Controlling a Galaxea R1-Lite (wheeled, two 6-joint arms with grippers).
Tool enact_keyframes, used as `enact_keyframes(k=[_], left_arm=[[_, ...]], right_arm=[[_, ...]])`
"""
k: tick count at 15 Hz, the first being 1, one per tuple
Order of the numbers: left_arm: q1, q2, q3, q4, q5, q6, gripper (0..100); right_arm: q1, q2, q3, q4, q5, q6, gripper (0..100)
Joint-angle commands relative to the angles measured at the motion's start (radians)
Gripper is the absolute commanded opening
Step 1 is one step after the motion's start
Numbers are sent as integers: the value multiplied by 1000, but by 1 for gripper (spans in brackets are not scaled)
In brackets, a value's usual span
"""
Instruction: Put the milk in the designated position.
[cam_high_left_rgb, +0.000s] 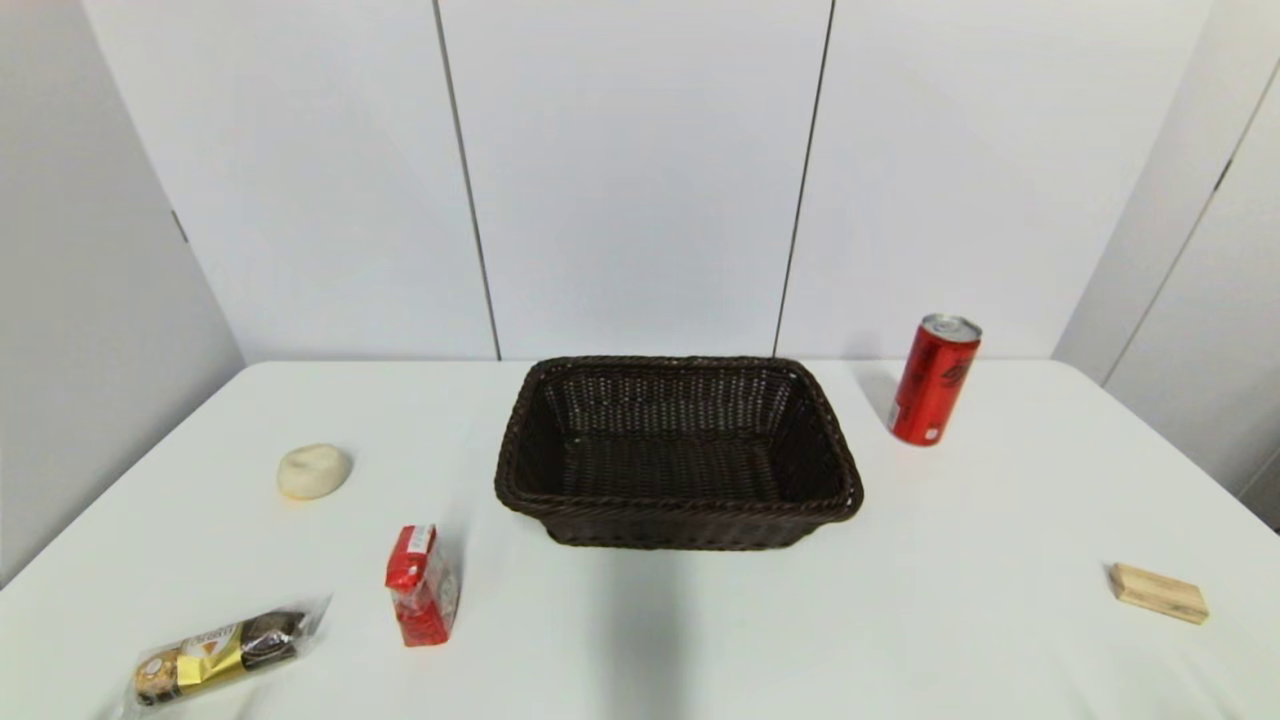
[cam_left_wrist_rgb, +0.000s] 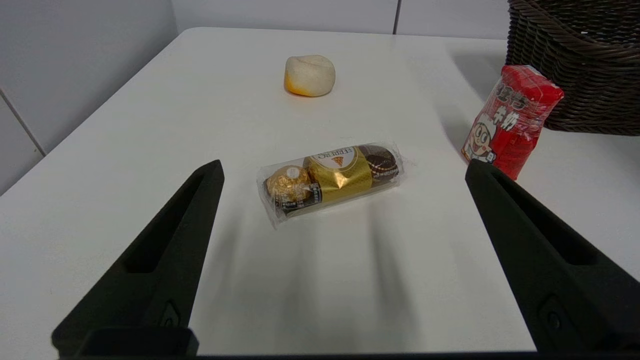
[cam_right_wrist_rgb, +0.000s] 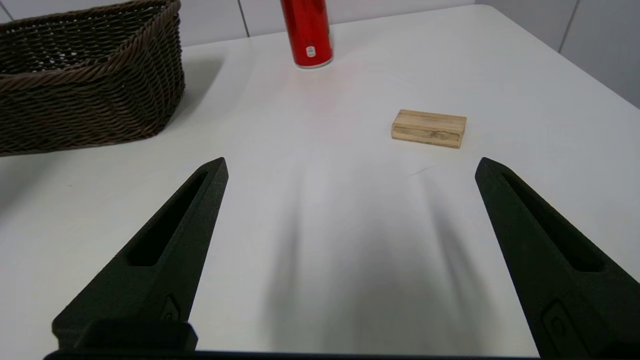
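Since the small red wrapped milk carton (cam_high_left_rgb: 423, 585) stands untouched on the white tabletop (cam_high_left_rgb: 700, 620) nr the dark wicker basket (cam_high_left_rgb: 678, 452), left gripper (cam_left_wrist_rgb: 342, 172) & right gripper (cam_right_wrist_rgb: 350, 165) both hover spread wide, empty, prob. pre-grasp.

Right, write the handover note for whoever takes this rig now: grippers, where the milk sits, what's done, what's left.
Left gripper: open, empty, hovering low, short of the gold-and-brown chocolate pack.
Right gripper: open, empty, over bare white table short of the small wooden block.
The milk, a small red wrapped carton, stands upright on the robot's left, just off the dark brown wicker basket's near-left corner.
Done: nothing; milk untouched.
Left: grasp the milk, probably with the left gripper, and set it on its tabletop spot.
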Motion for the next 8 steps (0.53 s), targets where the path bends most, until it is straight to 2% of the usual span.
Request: enact_keyframes(k=[1,8], left_arm=[[0,1,0,0,0,-1,100],[0,1,0,0,0,-1,100]], right_arm=[[0,1,0,1,0,10,100],[0,1,0,1,0,10,100]])
